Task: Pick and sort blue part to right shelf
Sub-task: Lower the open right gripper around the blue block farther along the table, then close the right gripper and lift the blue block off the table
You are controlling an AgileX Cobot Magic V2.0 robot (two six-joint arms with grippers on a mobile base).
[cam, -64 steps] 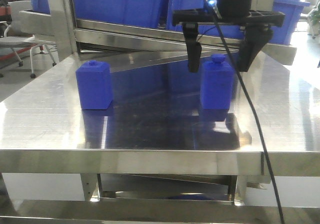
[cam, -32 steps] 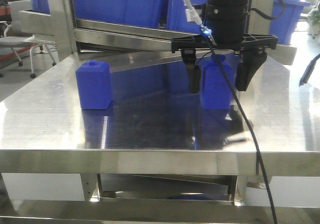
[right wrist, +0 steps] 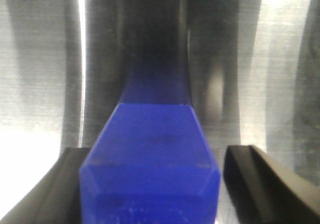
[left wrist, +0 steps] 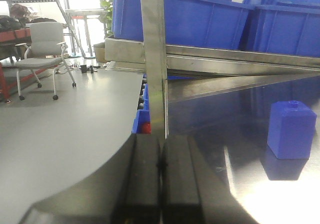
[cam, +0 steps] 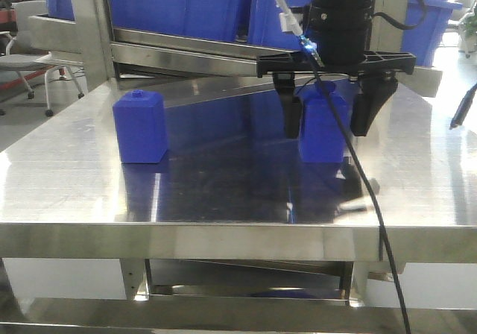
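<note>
Two blue parts stand on the steel table (cam: pixel 223 192). The right blue part (cam: pixel 323 129) sits between the fingers of my right gripper (cam: pixel 329 118), which reaches down over it and is open. In the right wrist view this blue part (right wrist: pixel 150 164) fills the gap of the right gripper (right wrist: pixel 155 189); the left finger (right wrist: pixel 62 184) is against it or nearly so, and the right finger (right wrist: pixel 255 184) stands apart from it. The left blue part (cam: pixel 140 127) stands alone, also seen as a blue part (left wrist: pixel 291 130) in the left wrist view. My left gripper (left wrist: pixel 160 166) is shut with nothing in it.
A steel shelf (cam: pixel 186 47) behind the table carries large blue bins (cam: pixel 179 2). An upright steel post (left wrist: pixel 154 59) rises just ahead of the left gripper. An office chair (left wrist: pixel 42 49) stands on the floor to the left. A black cable (cam: pixel 365 192) hangs across the front.
My right gripper came down from above the right blue part until its open fingers straddle it. Over the last half second it has barely moved.
</note>
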